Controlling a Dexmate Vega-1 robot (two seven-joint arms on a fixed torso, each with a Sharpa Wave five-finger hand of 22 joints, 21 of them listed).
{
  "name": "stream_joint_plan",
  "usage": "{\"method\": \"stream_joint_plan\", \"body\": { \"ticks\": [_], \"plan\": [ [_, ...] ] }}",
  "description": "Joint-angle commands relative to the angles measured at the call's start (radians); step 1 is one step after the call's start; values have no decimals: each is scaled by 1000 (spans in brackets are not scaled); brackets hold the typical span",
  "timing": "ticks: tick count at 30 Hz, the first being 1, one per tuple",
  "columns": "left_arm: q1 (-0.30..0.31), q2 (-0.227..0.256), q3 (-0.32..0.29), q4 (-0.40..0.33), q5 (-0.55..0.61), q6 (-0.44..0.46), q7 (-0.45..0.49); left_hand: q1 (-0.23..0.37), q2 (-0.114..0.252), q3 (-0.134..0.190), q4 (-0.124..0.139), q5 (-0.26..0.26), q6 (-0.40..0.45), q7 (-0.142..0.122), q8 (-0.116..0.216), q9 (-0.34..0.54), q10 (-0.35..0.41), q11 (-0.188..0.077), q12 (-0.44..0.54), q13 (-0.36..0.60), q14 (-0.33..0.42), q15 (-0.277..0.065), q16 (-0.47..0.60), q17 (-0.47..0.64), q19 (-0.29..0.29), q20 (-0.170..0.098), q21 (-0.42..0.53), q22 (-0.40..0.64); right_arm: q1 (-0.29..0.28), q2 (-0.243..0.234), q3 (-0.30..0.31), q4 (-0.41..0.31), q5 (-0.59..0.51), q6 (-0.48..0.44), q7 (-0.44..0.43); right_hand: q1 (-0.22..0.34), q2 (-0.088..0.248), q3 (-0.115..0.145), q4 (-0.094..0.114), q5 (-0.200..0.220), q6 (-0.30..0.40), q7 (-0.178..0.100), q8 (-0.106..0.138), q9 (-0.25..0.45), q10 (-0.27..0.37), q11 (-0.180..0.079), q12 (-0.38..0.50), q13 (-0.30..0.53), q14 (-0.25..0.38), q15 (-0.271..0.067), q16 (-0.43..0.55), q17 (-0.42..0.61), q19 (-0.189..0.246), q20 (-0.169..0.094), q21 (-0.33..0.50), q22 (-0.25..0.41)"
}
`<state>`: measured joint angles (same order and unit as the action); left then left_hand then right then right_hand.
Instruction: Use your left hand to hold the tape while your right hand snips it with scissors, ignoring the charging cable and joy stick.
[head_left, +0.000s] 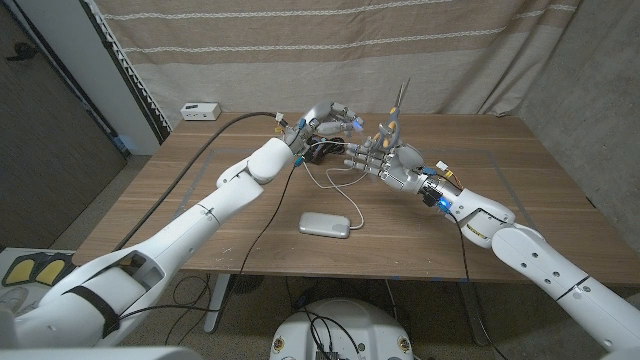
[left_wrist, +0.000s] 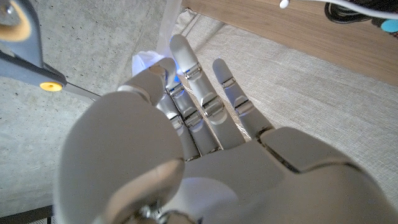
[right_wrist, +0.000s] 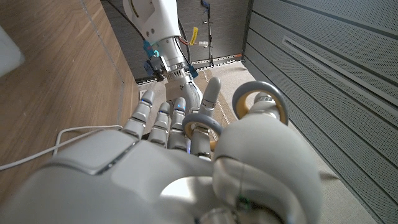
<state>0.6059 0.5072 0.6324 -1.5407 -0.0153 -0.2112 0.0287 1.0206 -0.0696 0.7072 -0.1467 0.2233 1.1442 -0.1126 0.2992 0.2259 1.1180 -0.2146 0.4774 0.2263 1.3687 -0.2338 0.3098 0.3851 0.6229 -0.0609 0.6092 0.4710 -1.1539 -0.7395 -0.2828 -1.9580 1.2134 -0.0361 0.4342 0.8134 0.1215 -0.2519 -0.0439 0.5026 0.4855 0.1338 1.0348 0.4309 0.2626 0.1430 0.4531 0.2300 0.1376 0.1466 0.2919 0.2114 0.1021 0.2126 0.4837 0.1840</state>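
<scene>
My left hand is raised over the far middle of the table. Between thumb and fingers it pinches a pale strip of tape. My right hand hovers just to the right of it and grips grey scissors, whose blades point up. The scissors' grey handle loops sit around my right hand's fingers. The scissors' blades and yellow pivot lie close beside the tape. A black object sits on the table under my left hand; what it is I cannot tell.
A white cable loops across the table's middle to a flat white-grey pack near the front edge. A small white box stands at the back left corner. A curtain hangs behind the table.
</scene>
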Motion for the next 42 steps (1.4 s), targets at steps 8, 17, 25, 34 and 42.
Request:
{"method": "stream_joint_plan", "body": {
  "ticks": [8,17,25,34,42],
  "plan": [
    [-25,-20,-20,40,-130,7,-61,15,5,-5,4,5,-13,20,-3,6,29,8,1,279,-2,-5,-2,1,-3,-121,13,6,-22,-24,10,-18,11,-16,-11,1,11,-5,-2,0,7,1,-13,-13,4,9,5,2,4,7,-3,0,12,4,-6,2],
    [-25,-30,-28,57,-181,-3,-75,42,-1,-24,1,14,9,46,-7,-7,50,12,-43,208,10,-2,-69,-87,-4,-120,75,24,-27,-31,4,-14,20,-32,-4,2,11,-4,-3,-1,10,4,-20,-22,3,10,5,2,3,9,-5,-1,14,4,-9,2],
    [-34,-30,-23,54,-204,-4,-101,42,-2,-26,3,14,6,41,-11,-9,54,11,-44,203,16,-2,-68,-90,-7,-121,79,25,-38,-43,4,-16,28,-48,-4,3,12,-3,-4,-1,12,5,-26,-29,4,11,5,2,3,9,-7,-1,17,5,-12,2],
    [-35,-38,-26,54,-226,-2,-103,42,-4,-28,3,15,7,46,-11,-9,56,11,-46,201,18,-3,-68,-90,-10,-121,82,25,-71,-51,19,-33,24,-34,-21,4,12,-3,-5,-2,3,6,-40,-39,2,13,5,2,5,10,-8,-2,21,5,-16,2],
    [-41,-43,-37,55,-293,7,-147,46,-2,-30,2,15,15,52,-9,-10,64,12,-45,197,22,-2,-66,-91,-10,-123,90,27,-87,-59,21,-43,28,-39,-29,5,13,-2,-6,-2,3,10,-48,-48,0,15,4,2,7,12,-9,-3,24,5,-19,2]
  ]
}}
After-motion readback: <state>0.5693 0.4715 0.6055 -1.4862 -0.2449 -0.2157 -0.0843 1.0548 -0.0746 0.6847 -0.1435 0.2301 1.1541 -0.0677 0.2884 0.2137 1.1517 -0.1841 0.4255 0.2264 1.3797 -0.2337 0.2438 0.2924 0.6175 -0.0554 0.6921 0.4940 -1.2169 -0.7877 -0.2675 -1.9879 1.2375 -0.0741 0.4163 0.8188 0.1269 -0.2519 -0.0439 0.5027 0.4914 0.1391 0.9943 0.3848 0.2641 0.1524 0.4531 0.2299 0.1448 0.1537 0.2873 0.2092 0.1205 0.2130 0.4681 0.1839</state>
